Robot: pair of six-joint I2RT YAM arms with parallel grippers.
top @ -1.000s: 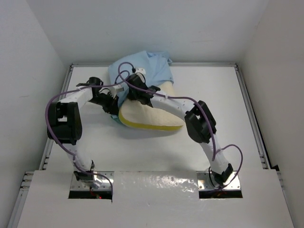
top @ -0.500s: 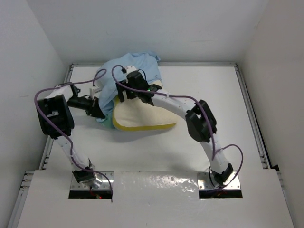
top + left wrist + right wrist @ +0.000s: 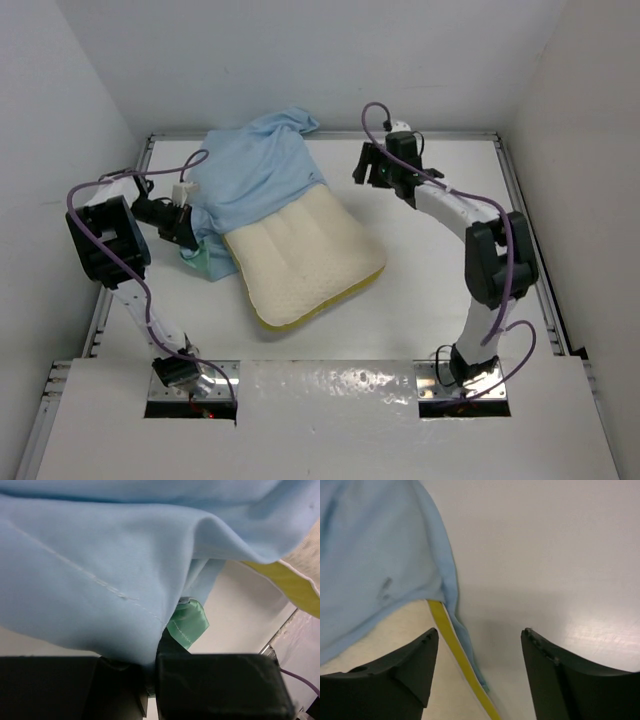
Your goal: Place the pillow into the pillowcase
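The cream pillow (image 3: 305, 255) lies slantwise mid-table, its far end tucked under the light blue pillowcase (image 3: 255, 180). At the case's left corner, my left gripper (image 3: 190, 232) is shut on the fabric. In the left wrist view the blue pillowcase (image 3: 100, 570) is pinched in my left gripper (image 3: 152, 660), with a sea-green flap (image 3: 187, 622) just beyond it and the pillow's yellow edge (image 3: 295, 587) at right. My right gripper (image 3: 368, 165) hangs open at the back right, apart from the case. The right wrist view has this gripper (image 3: 479, 632) empty above the pillow's yellow band (image 3: 445, 630) and the pillowcase (image 3: 370, 545).
White walls enclose the table on three sides. A metal rail (image 3: 530, 260) runs along the right edge, another along the left. Purple cables loop from both arms. Bare white tabletop (image 3: 440, 280) lies to the right of the pillow.
My right gripper opened, left the pillow and pulled back to the back right. The left gripper drew the pillowcase leftward. The pillow now lies flatter and turned, more of it uncovered.
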